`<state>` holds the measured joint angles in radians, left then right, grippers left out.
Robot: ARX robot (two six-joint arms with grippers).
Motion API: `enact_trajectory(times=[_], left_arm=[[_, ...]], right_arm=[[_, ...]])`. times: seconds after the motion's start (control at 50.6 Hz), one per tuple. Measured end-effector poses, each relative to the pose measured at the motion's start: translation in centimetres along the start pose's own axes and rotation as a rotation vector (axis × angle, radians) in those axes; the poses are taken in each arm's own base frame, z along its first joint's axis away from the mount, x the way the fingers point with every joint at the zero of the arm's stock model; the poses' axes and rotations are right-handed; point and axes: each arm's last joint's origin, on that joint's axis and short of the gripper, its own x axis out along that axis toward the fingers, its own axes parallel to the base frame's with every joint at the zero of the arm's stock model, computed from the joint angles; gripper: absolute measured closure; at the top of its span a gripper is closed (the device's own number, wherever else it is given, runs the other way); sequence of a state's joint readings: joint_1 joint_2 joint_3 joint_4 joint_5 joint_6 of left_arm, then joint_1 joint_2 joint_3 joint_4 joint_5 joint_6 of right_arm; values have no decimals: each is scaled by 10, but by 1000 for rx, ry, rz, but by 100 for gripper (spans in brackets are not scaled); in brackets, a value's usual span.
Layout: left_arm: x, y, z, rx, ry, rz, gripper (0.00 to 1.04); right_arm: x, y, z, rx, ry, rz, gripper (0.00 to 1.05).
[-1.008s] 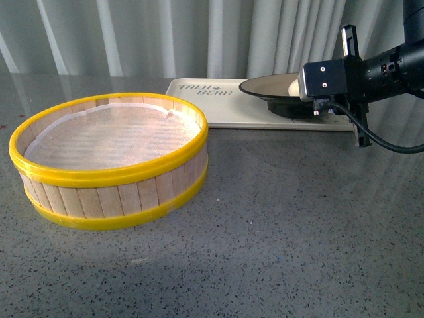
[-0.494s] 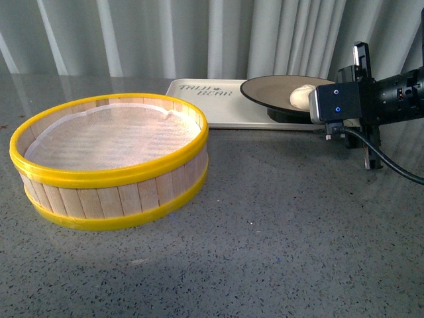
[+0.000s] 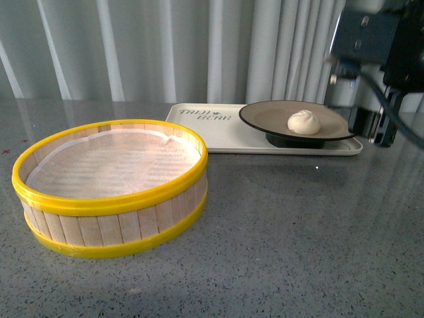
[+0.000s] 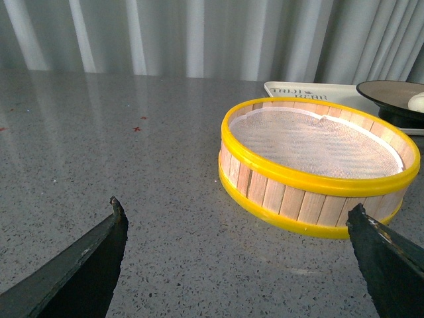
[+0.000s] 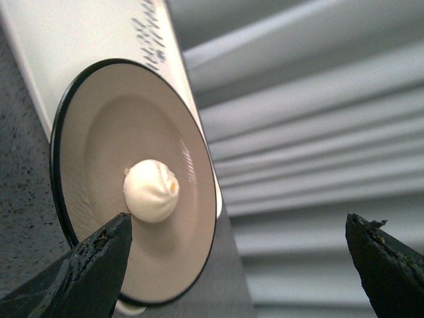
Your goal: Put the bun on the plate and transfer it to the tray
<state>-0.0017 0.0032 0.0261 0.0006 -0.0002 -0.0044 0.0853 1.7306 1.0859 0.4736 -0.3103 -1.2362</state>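
The white pleated bun (image 3: 303, 122) lies on the beige, black-rimmed plate (image 3: 265, 118), which stands on the right part of the cream tray (image 3: 225, 136) lettered "BEAR". My right gripper (image 3: 374, 122) is open and empty, raised just right of the plate and apart from it. In the right wrist view the bun (image 5: 152, 190) sits in the plate (image 5: 99, 139) on the tray (image 5: 79, 40), with the open right gripper (image 5: 238, 228) wide of them. My left gripper (image 4: 238, 215) is open and empty over bare table; it is not in the front view.
A round wooden steamer basket with yellow rims (image 3: 112, 189) stands at the front left, also in the left wrist view (image 4: 318, 165). It is lined with white cloth. Grey speckled table (image 3: 298, 232) lies around it. Pleated curtains close the back.
My right gripper has drawn back from the plate and risen to the right, leaving the plate with the bun on the tray. The front view has shifted a little.
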Motion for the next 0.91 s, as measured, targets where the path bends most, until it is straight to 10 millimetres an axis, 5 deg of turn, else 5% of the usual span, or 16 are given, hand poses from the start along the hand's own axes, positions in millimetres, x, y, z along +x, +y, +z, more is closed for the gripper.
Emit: enact_trajectory(times=[0.099,0.257,0.356,0.534,0.87,0.909], left_arm=[[0,0,0,0,0,0,7],[0,0,0,0,0,0,7],[0,0,0,0,0,0,7],[0,0,0,0,0,0,7],[0,0,0,0,0,0,7],[0,0,0,0,0,0,7]], right_arm=[[-28,-18,24,218,49,-94,9],[-36,-26,30,358,55,-155,10],[-45,-7,20,649,169,-344,25],[-82,26,11,1052,127,-432,52],[-137,71,6,1177,107,-434,103],[-142,74,5,1180,109,-435,103]])
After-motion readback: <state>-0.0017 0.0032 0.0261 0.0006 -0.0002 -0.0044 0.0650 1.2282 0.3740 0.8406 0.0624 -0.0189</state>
